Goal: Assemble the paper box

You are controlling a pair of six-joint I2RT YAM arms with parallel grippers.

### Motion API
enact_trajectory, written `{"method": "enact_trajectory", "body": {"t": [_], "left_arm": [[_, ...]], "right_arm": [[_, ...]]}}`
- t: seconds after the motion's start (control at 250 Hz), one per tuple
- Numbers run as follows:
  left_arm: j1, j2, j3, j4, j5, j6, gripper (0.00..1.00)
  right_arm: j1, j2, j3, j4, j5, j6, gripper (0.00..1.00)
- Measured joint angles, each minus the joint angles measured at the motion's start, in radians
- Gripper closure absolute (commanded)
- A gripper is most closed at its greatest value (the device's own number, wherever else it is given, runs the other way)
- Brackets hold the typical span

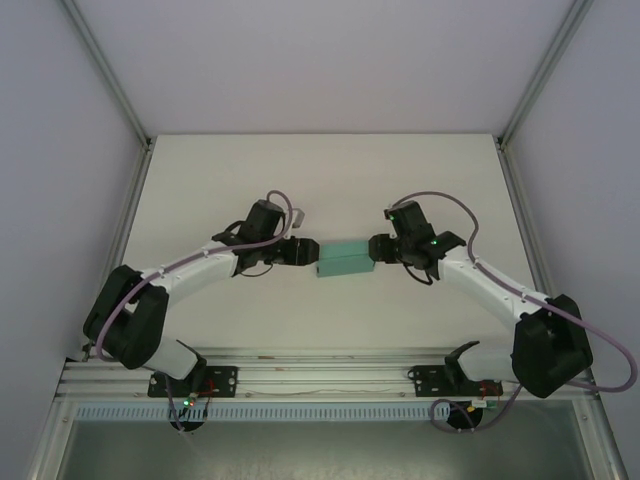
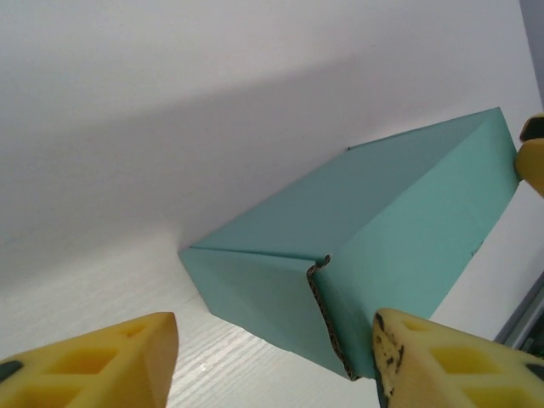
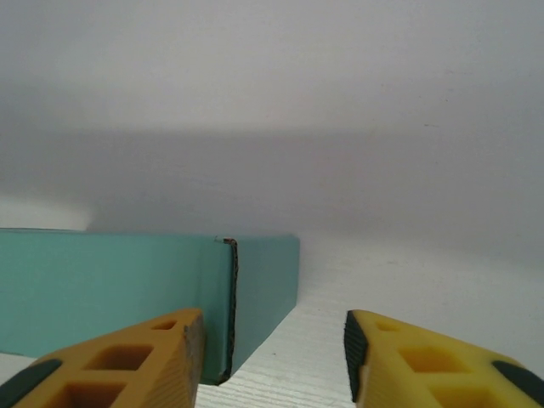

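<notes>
The paper box is seen folded into a closed teal block, held up over the middle of the white surface. Its left end is flanked by the left fingers, closed on it. At its right end the right fingers are spread, one just beside the box's corner.

The left arm and right arm have white link shells, black joint housings and lilac-grey cables looping alongside. A green light glows right of centre. The left gripper and right gripper have yellow fingers with moulded pockets.
</notes>
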Motion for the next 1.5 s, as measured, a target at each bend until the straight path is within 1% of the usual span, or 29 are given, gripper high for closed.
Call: {"method": "enact_trajectory", "body": {"t": [0.116,0.192,0.3,0.34,0.48,0.54,0.612,0.708,0.799,0.867,0.975,1.031,1.095,1.175,1.191,1.219,1.243,1.287,1.339,1.379,1.443,1.499], "left_arm": [[0.0,0.018,-0.01,0.037,0.022,-0.009,0.45],[0.0,0.025,-0.019,0.067,0.038,-0.018,0.5],[0.001,0.032,-0.026,0.098,0.053,-0.025,0.54],[0.001,0.037,-0.026,0.109,0.058,-0.029,0.56],[0.001,0.044,-0.036,0.15,0.08,-0.047,0.66],[0.001,0.046,-0.04,0.164,0.091,-0.053,0.68],[0.001,0.05,-0.046,0.185,0.101,-0.064,0.74],[0.007,0.05,-0.061,0.214,0.109,-0.077,0.79],[0.01,0.049,-0.072,0.238,0.105,-0.081,0.83],[0.01,0.05,-0.073,0.243,0.095,-0.08,0.9],[0.009,0.055,-0.073,0.256,0.073,-0.08,0.92],[0.009,0.058,-0.072,0.264,0.062,-0.079,0.99],[0.006,0.058,-0.072,0.272,0.045,-0.08,0.99],[0.002,0.058,-0.071,0.274,0.027,-0.078,0.98],[0.0,0.058,-0.07,0.274,0.023,-0.078,0.95],[-0.003,0.058,-0.068,0.273,0.016,-0.077,0.88],[-0.005,0.056,-0.064,0.27,0.011,-0.074,0.85],[-0.009,0.056,-0.055,0.259,0.001,-0.071,0.81],[-0.014,0.056,-0.043,0.24,-0.011,-0.065,0.7],[-0.02,0.056,-0.032,0.218,-0.023,-0.056,0.64],[-0.024,0.056,-0.017,0.181,-0.045,-0.048,0.49],[-0.025,0.057,-0.001,0.144,-0.063,-0.041,0.45]], "right_arm": [[-0.006,0.001,-0.01,0.027,-0.013,0.016,0.65],[-0.008,0.002,-0.021,0.053,-0.027,0.026,0.7],[-0.013,0.004,-0.038,0.102,-0.055,0.04,0.78],[-0.016,0.006,-0.043,0.121,-0.066,0.048,0.8],[-0.028,0.01,-0.083,0.214,-0.101,0.085,0.87],[-0.033,0.01,-0.106,0.26,-0.108,0.105,0.92],[-0.037,0.008,-0.137,0.314,-0.112,0.132,0.96],[-0.04,-0.006,-0.186,0.389,-0.115,0.171,0.99],[-0.041,-0.021,-0.233,0.464,-0.115,0.207,1.0],[-0.041,-0.03,-0.264,0.515,-0.114,0.234,1.0],[-0.041,-0.039,-0.301,0.577,-0.111,0.272,1.0],[-0.041,-0.041,-0.313,0.599,-0.108,0.287,1.0],[-0.041,-0.043,-0.319,0.608,-0.108,0.299,1.0],[-0.041,-0.045,-0.319,0.609,-0.108,0.306,1.0],[-0.041,-0.047,-0.319,0.607,-0.108,0.307,1.0],[-0.041,-0.05,-0.316,0.6,-0.108,0.307,1.0],[-0.041,-0.055,-0.312,0.591,-0.108,0.306,1.0],[-0.041,-0.062,-0.297,0.565,-0.108,0.302,0.95],[-0.041,-0.063,-0.274,0.526,-0.108,0.294,0.9],[-0.041,-0.063,-0.253,0.484,-0.108,0.286,0.86],[-0.04,-0.063,-0.222,0.417,-0.107,0.266,0.77],[-0.039,-0.061,-0.188,0.342,-0.1,0.241,0.7]]}}
